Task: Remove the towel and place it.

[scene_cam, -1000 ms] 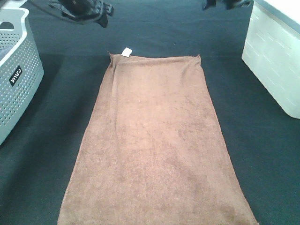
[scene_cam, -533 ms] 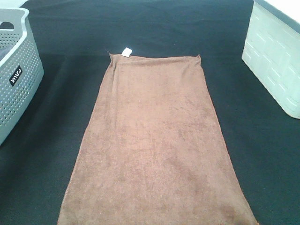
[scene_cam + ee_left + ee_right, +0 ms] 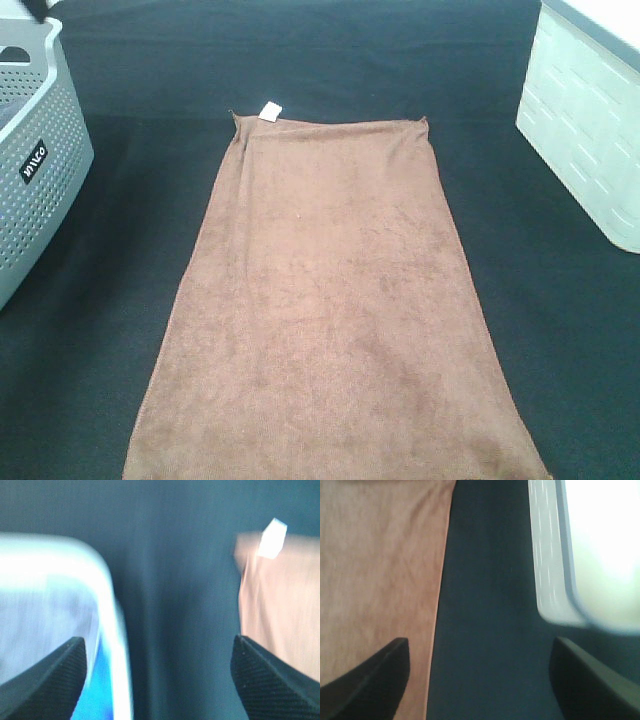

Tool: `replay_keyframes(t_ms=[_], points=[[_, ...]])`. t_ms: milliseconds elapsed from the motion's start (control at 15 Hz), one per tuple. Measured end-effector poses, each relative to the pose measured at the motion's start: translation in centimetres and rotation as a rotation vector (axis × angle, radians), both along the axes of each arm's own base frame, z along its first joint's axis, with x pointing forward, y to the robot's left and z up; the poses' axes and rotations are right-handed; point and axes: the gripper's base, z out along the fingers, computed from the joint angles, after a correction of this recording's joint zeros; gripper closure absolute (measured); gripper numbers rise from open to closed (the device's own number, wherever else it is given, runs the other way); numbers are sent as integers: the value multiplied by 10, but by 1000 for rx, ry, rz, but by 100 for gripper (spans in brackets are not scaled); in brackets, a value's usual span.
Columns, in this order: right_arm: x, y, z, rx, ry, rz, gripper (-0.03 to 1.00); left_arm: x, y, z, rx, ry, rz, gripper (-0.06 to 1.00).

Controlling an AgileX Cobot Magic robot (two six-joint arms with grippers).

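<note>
We see the towel [image 3: 335,310] flat on the dark surface [image 3: 560,330] between both bins, soft and limp, best pinched at the far corners by its tag [image 3: 268,110]; left gripper [image 3: 159,677] and right gripper [image 3: 480,680] spread, empty.

Both claws have left the overhead view (they hung at its far edge).

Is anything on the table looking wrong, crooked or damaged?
Nothing stands out. The towel lies flat and smooth on the dark table, with only a slight fold along its far left edge near the tag.
</note>
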Motion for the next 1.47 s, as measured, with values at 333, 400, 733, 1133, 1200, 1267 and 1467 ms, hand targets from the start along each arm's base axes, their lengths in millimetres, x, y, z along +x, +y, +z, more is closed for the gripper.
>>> replay_keyframes(t_ms=[333, 400, 733, 1133, 1200, 1267, 1467], points=[[-153, -21, -30, 19, -49, -4, 26, -135, 7, 23, -15, -65, 20, 20], [-178, -24, -36, 40, -88, -5, 26, -158, 9, 23, -22, -95, 28, 20], [-254, -33, -70, 120, -247, -46, 26, -251, 14, 2, -48, -294, 42, 20], [-286, -39, -111, 117, -328, -50, 26, -339, 23, -48, 2, -462, 46, 20], [-290, -40, -115, 119, -346, -50, 26, -351, 24, -55, 1, -495, 46, 20], [-293, -41, -121, 122, -361, -49, 26, -364, 25, -64, 2, -533, 42, 20], [-299, -41, -133, 122, -395, -42, 26, -387, 26, -76, 18, -594, 25, 20]])
